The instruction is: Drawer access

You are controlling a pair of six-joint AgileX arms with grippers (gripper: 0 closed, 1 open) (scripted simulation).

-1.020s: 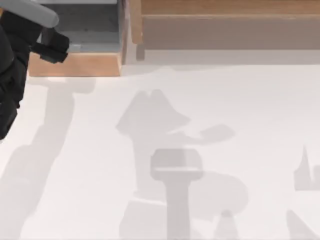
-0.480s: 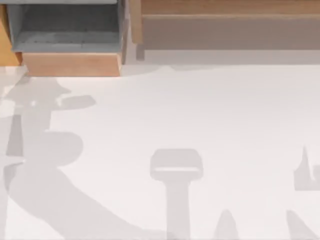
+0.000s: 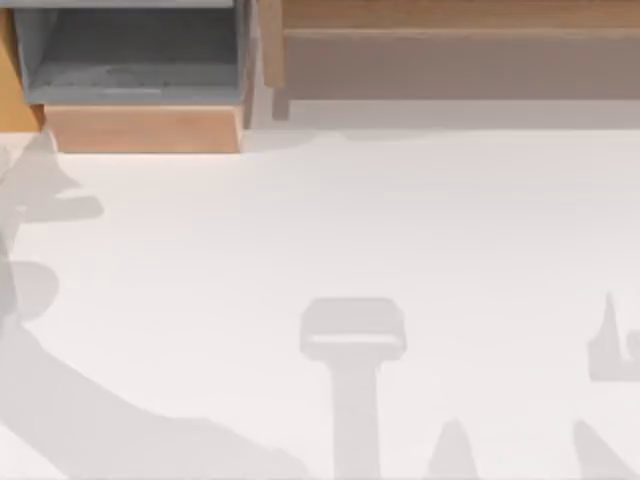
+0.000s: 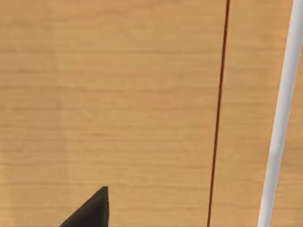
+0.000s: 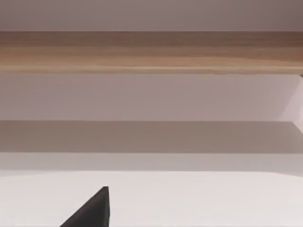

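Note:
The drawer (image 3: 10,95) shows as a narrow orange-brown sliver at the top view's far left edge, cut off by the frame. In the left wrist view, an orange-brown wood panel (image 4: 118,94) lies close in front of the camera. A thin dark seam (image 4: 218,113) and a white bar (image 4: 280,123) run across it. A black tip of my left gripper (image 4: 92,212) juts in over that panel. A black tip of my right gripper (image 5: 92,212) hangs over the white table, facing a long wooden ledge (image 5: 151,52).
A second drawer with a paler tan front (image 3: 140,130) and a grey lining (image 3: 130,50) stands pulled out at the back left. A long wooden cabinet (image 3: 450,40) runs along the back. Arm shadows fall on the white table (image 3: 350,220).
My left arm, which was at the pulled-out pale drawer a second ago, has left the top view leftward. Its shadow has slid to the table's left edge.

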